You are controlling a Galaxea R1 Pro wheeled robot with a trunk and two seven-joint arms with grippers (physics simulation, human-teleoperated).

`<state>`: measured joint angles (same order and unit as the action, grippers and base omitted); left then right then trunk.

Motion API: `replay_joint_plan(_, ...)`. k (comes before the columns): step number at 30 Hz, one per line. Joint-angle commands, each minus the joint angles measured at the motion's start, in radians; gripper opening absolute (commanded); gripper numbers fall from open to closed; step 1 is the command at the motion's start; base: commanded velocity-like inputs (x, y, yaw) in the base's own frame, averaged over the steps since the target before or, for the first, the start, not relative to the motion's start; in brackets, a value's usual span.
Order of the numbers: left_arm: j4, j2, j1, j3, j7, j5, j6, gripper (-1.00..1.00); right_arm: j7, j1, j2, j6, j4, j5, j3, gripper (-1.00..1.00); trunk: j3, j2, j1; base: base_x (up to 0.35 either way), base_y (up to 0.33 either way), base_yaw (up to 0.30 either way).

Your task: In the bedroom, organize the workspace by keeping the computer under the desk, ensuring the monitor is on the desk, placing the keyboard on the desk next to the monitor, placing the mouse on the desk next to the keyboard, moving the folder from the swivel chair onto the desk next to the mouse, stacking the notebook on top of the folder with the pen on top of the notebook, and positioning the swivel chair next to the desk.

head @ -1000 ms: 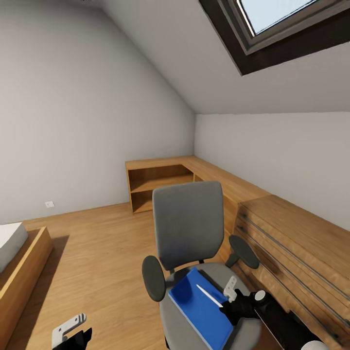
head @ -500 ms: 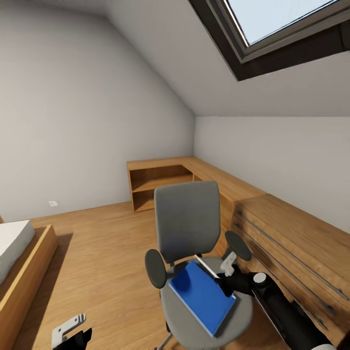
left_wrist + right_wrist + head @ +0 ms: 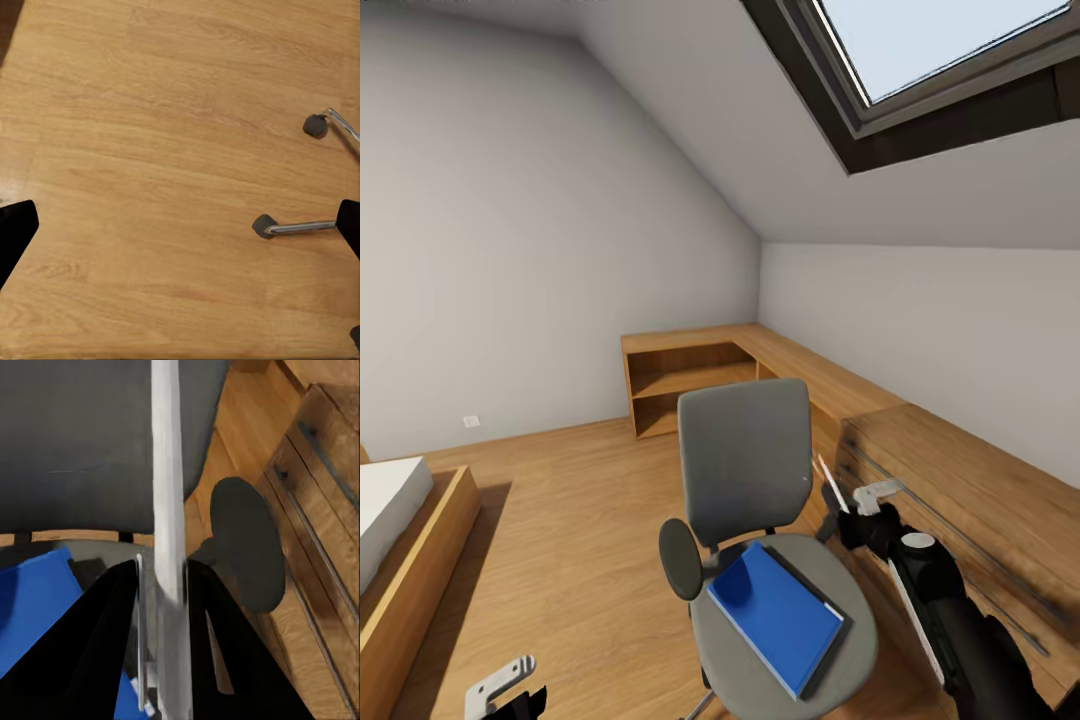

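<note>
The swivel chair (image 3: 745, 460) stands in the middle of the bedroom, its grey back towards the far corner. On its seat (image 3: 850, 655) lies the blue folder (image 3: 772, 612), with a dark strip along its far edge. My right gripper (image 3: 848, 512) hovers just right of the chair's back, shut on the white pen (image 3: 832, 483), which sticks upward from it. In the right wrist view the pen (image 3: 169, 502) runs between the black fingers (image 3: 112, 615), above the folder's corner (image 3: 34, 607) and an armrest (image 3: 247, 547). My left gripper (image 3: 505, 690) hangs low, open over bare floor (image 3: 150, 150).
A low light-wood cabinet (image 3: 970, 480) runs along the right wall, joining open shelves (image 3: 680, 375) in the corner. A bed (image 3: 390, 520) sits at the left. The chair's chrome legs and castors (image 3: 292, 225) lie close to the left gripper. A skylight (image 3: 940, 60) is overhead.
The right gripper lifted the pen off the folder and carried it up and to the right, beside the chair's back. The camera also shifted a little. The left gripper stayed put.
</note>
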<state>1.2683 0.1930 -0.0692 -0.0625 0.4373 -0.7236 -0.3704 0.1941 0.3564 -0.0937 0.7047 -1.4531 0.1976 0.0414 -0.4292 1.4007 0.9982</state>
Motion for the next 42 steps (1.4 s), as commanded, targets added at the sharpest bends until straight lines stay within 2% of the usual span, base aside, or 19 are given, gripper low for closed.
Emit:
replay_joint_plan(1,0.000,0.001,0.000,-0.003,0.009,-0.009,-0.001,1.00,-0.003,0.000,0.006,0.022,-0.017,0.006,-0.014,-1.00,0.002,-0.007,-0.004,0.000,0.000,0.000)
replay_joint_plan(3,-0.003,0.001,0.000,-0.003,0.009,-0.009,-0.001,1.00,-0.020,0.000,0.026,0.060,-0.060,0.001,-0.054,-1.00,0.009,-0.021,-0.012,0.000,0.000,0.000)
replay_joint_plan(6,-0.008,0.001,0.000,-0.003,0.009,-0.008,0.000,1.00,-0.030,0.000,0.054,0.083,-0.093,-0.002,-0.085,-1.00,0.018,-0.042,-0.023,0.000,0.000,0.000)
replay_joint_plan(12,-0.010,0.000,0.000,-0.003,0.009,-0.007,0.001,1.00,-0.035,-0.001,0.094,0.095,-0.112,-0.004,-0.107,-1.00,0.037,-0.084,-0.046,-0.005,0.000,0.000)
replay_joint_plan(18,-0.010,0.000,0.000,-0.003,0.009,-0.008,0.001,1.00,-0.035,-0.001,0.102,0.098,-0.115,-0.004,-0.126,-1.00,0.056,-0.126,-0.069,-0.134,0.000,0.000)
replay_joint_plan(24,-0.010,0.000,0.000,-0.004,0.009,-0.008,0.002,1.00,-0.029,-0.001,0.107,0.108,-0.116,-0.009,-0.179,-1.00,0.074,-0.168,-0.092,-0.113,0.000,0.000)
replay_joint_plan(32,-0.010,0.000,0.000,-0.003,0.008,-0.006,0.002,1.00,-0.023,-0.001,0.108,0.131,-0.116,-0.019,-0.205,-1.00,0.099,-0.224,-0.123,-0.015,0.000,0.000)
replay_joint_plan(33,-0.010,0.001,0.000,-0.002,0.008,-0.005,0.002,1.00,-0.022,-0.001,0.109,0.131,-0.116,-0.024,-0.256,-1.00,0.103,-0.231,-0.127,0.000,0.000,-0.105)
replay_joint_plan(34,-0.010,0.000,0.000,-0.002,0.008,-0.005,0.002,1.00,-0.022,-0.001,0.109,0.130,-0.116,-0.024,-0.266,-1.00,0.107,-0.238,-0.130,0.000,0.000,-0.152)
replay_joint_plan(35,-0.010,0.000,0.000,-0.002,0.008,-0.005,0.002,1.00,-0.022,-0.001,0.109,0.128,-0.116,-0.026,-0.308,-1.00,0.111,-0.245,-0.134,0.000,0.000,-0.221)
replay_joint_plan(38,-0.010,0.000,0.000,-0.003,0.008,-0.004,0.002,1.00,-0.022,-0.001,0.109,0.127,-0.116,-0.036,-0.326,-1.00,0.123,-0.266,-0.146,0.000,0.000,-0.240)
replay_joint_plan(42,-0.010,0.001,0.000,-0.003,0.008,-0.003,0.002,1.00,-0.022,-0.001,0.109,0.127,-0.116,-0.039,-0.330,-1.00,0.138,-0.294,-0.161,0.000,0.000,-0.269)
